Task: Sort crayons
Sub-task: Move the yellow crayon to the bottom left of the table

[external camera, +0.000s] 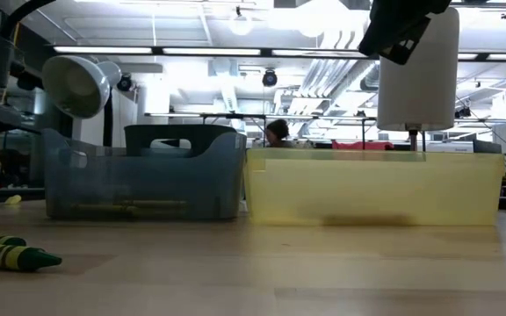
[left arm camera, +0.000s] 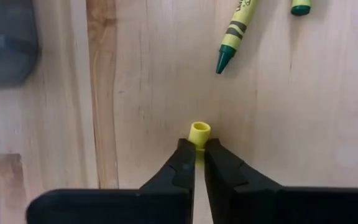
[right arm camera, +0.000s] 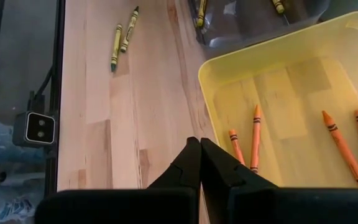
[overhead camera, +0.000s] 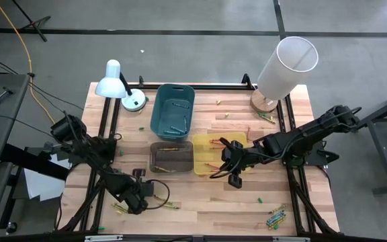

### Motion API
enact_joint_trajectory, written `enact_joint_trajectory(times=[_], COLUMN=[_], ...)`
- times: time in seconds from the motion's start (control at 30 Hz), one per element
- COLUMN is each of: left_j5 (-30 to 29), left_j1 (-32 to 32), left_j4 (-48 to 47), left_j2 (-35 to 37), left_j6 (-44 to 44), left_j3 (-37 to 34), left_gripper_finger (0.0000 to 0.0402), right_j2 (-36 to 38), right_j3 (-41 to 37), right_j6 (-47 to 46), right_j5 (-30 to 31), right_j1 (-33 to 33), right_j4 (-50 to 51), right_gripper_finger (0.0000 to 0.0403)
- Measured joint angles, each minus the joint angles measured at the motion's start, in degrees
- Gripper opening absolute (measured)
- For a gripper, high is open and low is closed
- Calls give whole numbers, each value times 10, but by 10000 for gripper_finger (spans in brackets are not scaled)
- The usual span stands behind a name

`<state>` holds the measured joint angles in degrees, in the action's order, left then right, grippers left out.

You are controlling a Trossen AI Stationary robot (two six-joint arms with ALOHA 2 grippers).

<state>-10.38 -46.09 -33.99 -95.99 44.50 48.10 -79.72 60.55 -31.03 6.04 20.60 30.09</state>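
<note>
My left gripper (left arm camera: 196,144) points steeply down at the table's near left (overhead camera: 140,196) and is shut on a yellow crayon (left arm camera: 199,132). Two green crayons (left arm camera: 234,34) lie flat on the wood just beyond it. My right gripper (right arm camera: 199,142) hangs shut and empty above the near rim of the yellow bin (overhead camera: 201,140). Several orange crayons (right arm camera: 256,138) lie on that bin's floor. More crayons lie scattered on the table, among them a bunch at the near right (overhead camera: 277,217) and a few at the far right (overhead camera: 267,117). My left gripper pinches the yellow crayon between its two fingers, coming from above. The crayon's flat end (left arm camera: 199,129) sticks out just past the fingertips, and the rest runs back in the gap between them. Whether the crayon rests on the table cannot be told.
A teal bin (overhead camera: 172,107) stands at the far middle, and a clear grey bin (overhead camera: 171,156) holding crayons stands beside the yellow one. A white desk lamp (overhead camera: 116,84) and a tall white cylinder (overhead camera: 284,67) stand at the far edge. Black rails (overhead camera: 106,128) run along both sides.
</note>
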Motion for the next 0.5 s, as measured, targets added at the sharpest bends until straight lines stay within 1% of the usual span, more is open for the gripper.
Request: enact_joint_trajectory(times=[0.17,0.33,0.5], left_j5=[7,8,8], left_j1=[0,0,11], left_j4=[-7,-13,0], left_j2=[23,66,138], left_j6=[0,-8,-52], left_j3=[-3,-3,-3], left_gripper_finger=[28,12,3], right_j2=[0,0,0], right_j3=[0,0,0], right_j6=[0,4,6], right_j5=[0,0,0], right_j1=[0,0,0], right_j4=[0,0,0], right_gripper_finger=[0,0,0])
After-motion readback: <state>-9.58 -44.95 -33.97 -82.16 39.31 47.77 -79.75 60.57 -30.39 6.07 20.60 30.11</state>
